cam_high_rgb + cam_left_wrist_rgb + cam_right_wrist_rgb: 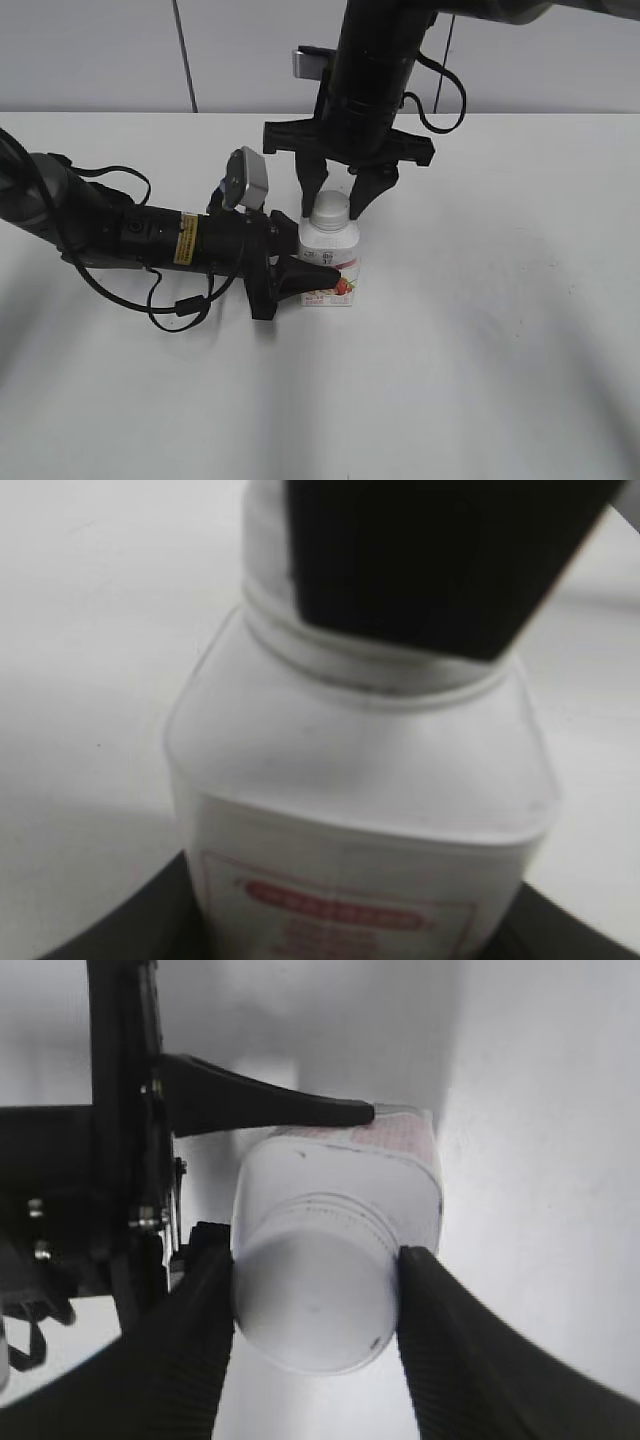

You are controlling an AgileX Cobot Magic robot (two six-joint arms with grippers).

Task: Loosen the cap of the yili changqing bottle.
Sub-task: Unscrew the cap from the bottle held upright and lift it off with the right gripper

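The yili changqing bottle (pixel 331 262) stands upright on the white table, white with a pink-red strawberry label. Its white cap (pixel 330 209) sits on the neck. My left gripper (pixel 312 262) comes in from the left and is shut on the bottle's body; the left wrist view shows the body (pixel 360 810) filling the frame between the two fingers. My right gripper (pixel 338 203) hangs from above with its two ribbed fingers pressed against both sides of the cap (pixel 315 1305). The bottle's shoulder (pixel 400 1185) shows below it in the right wrist view.
The left arm (pixel 120 232) lies low across the table with a looped cable (pixel 180 305) beside it. The right arm (pixel 375 70) stands straight above the bottle. White table (pixel 500 330) stretches to the right and front; a grey wall is behind.
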